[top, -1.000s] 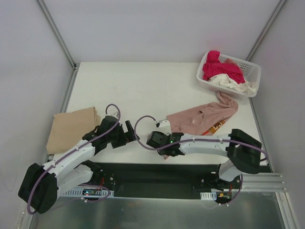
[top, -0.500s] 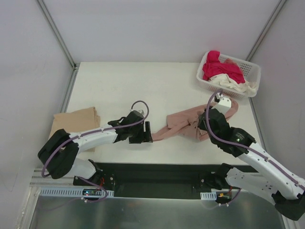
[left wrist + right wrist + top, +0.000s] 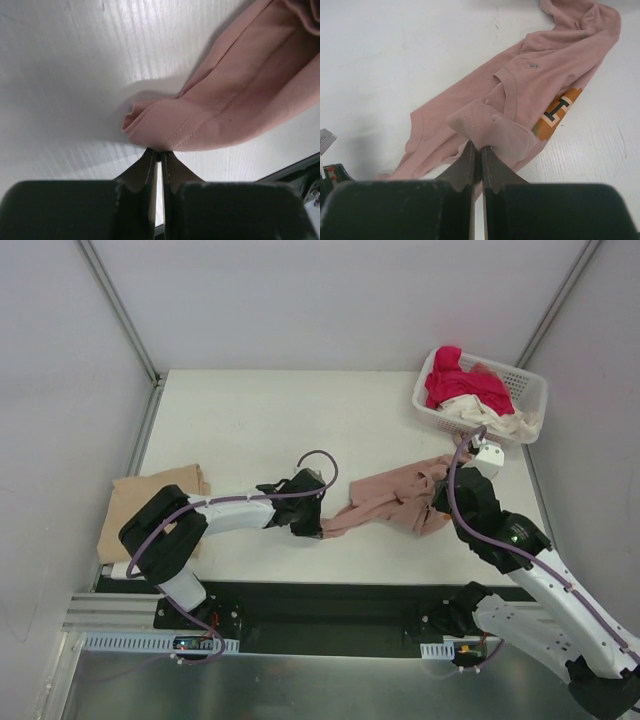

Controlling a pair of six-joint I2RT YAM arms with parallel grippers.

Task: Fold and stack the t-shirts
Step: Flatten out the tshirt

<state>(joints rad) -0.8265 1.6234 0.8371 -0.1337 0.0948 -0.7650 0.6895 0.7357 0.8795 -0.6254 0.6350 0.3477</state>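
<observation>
The left gripper (image 3: pixel 160 152), at the bottom centre of its wrist view, is clamped with its two dark fingers pressed together on the stitched hem of a dusty pink soft cloth t-shirt (image 3: pixel 220 110). The hem is bunched into a small fold right at the fingertips, and the cloth runs away to the upper right of that view, over bare white tabletop.

The right gripper (image 3: pixel 477 147) is likewise pinched tight, holding a raised fold of the pink t-shirt. Beyond that fold, the shirt spreads towards the upper right of the wrist view. An orange and black blocky print (image 3: pixel 559 109) shows along its right edge.

In the overhead view, the left gripper (image 3: pixel 308 523) sits just below centre and the right gripper (image 3: pixel 443 508) is to the right of it. The pink t-shirt (image 3: pixel 395 500) is drawn out between them as a crumpled band, close to the table's near edge.

A wide stretch of flat white table (image 3: pixel 280 420) lies open above the arms, across the centre and upper left.

A folded plain tan cloth t-shirt (image 3: pixel 135 502) lies at the table's left edge, partly under the left arm.

A white latticed plastic basket (image 3: pixel 532 390) stands at the table's upper right corner. It holds a magenta-red t-shirt (image 3: pixel 455 380) and a cream t-shirt (image 3: pixel 487 416). Grey walls close in on both sides.
</observation>
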